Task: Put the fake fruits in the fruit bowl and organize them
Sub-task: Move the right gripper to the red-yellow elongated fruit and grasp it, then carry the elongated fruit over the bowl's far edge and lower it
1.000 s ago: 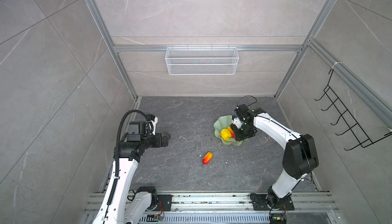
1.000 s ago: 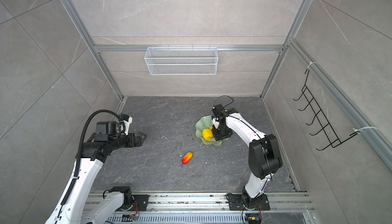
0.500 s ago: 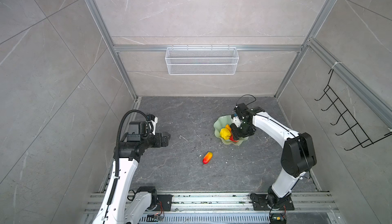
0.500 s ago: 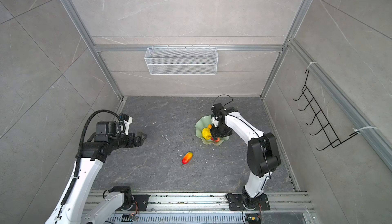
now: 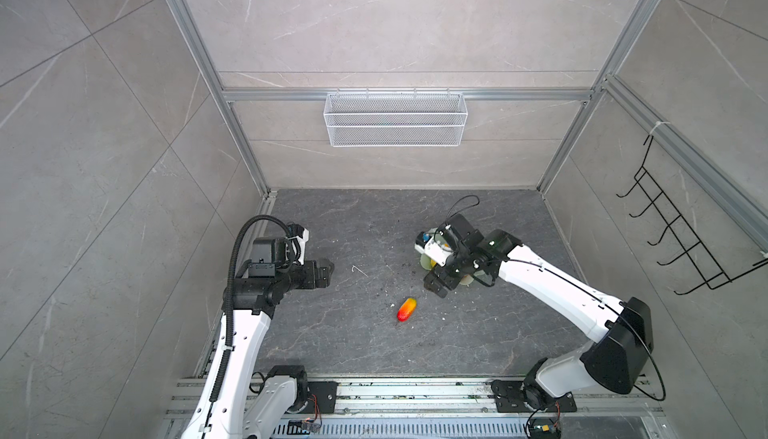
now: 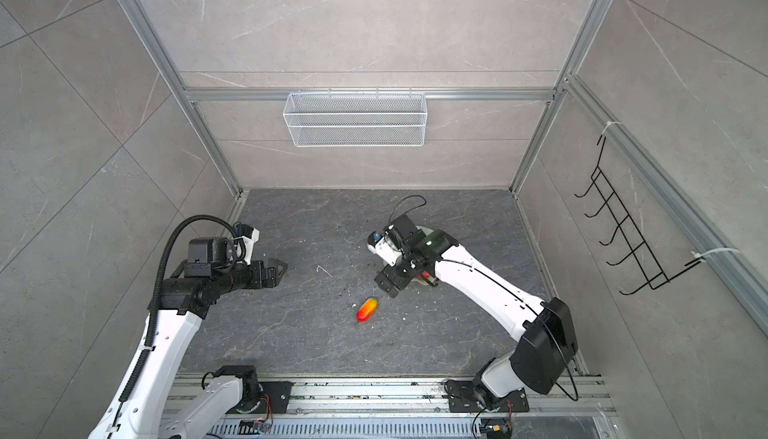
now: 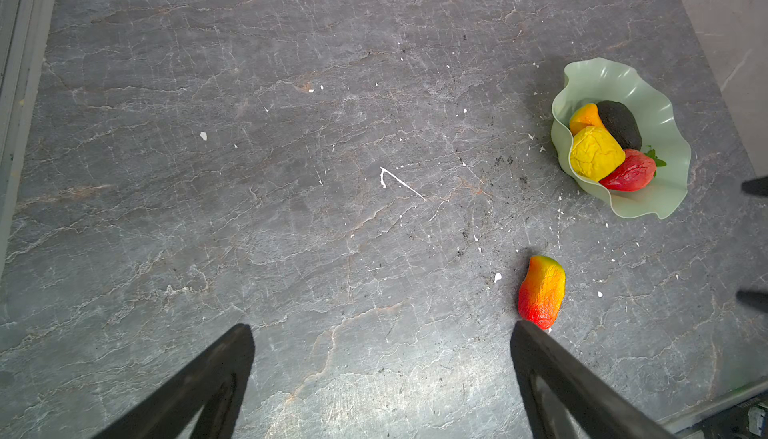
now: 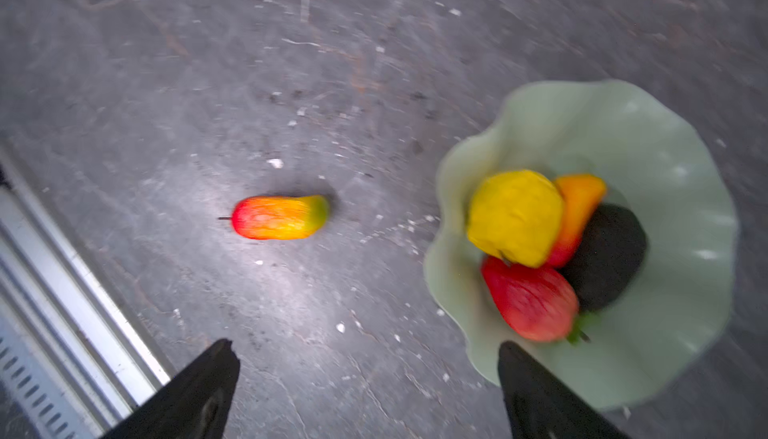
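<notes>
Inside the fruit bowl [image 7: 654, 204] lie four fake fruits [image 7: 596, 158].

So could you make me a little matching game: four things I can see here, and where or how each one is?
1. lumpy yellow fruit
2. long fruit with a green tip
3. right pincer
4. white wire basket

A. hanging on the back wall
B. open, holding nothing
C. lying alone on the grey floor
D. inside the green bowl

Pairs: 1-D, 2-C, 3-B, 4-A
</notes>
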